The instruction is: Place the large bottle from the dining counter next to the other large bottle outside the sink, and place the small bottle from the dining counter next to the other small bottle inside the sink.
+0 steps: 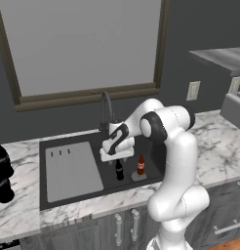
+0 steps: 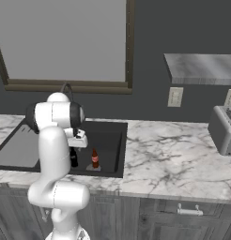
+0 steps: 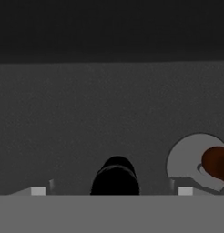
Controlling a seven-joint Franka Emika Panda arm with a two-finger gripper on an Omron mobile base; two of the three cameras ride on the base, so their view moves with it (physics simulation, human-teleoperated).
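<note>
The small black bottle (image 1: 119,171) (image 2: 73,158) stands upright on the floor of the dark sink (image 1: 112,188) (image 2: 110,140). Close to its right stands the other small bottle (image 1: 140,166) (image 2: 95,158), reddish-brown with a red label. My gripper (image 1: 119,159) (image 2: 76,146) hangs straight above the black bottle. In the hand view my gripper (image 3: 112,191) is open, its tips far apart on either side of the black bottle's top (image 3: 115,177), and the brown bottle (image 3: 217,163) sits over the round drain (image 3: 186,159). Large black bottles (image 1: 1,171) stand on the counter left of the sink. The dining counter is out of view.
A grey ribbed drainboard (image 1: 73,168) covers the sink's left half. The curved dark faucet (image 1: 106,105) rises behind the basin, close to my arm. White marble counter (image 2: 173,159) runs to the right, with a toaster (image 2: 223,129) at its far end.
</note>
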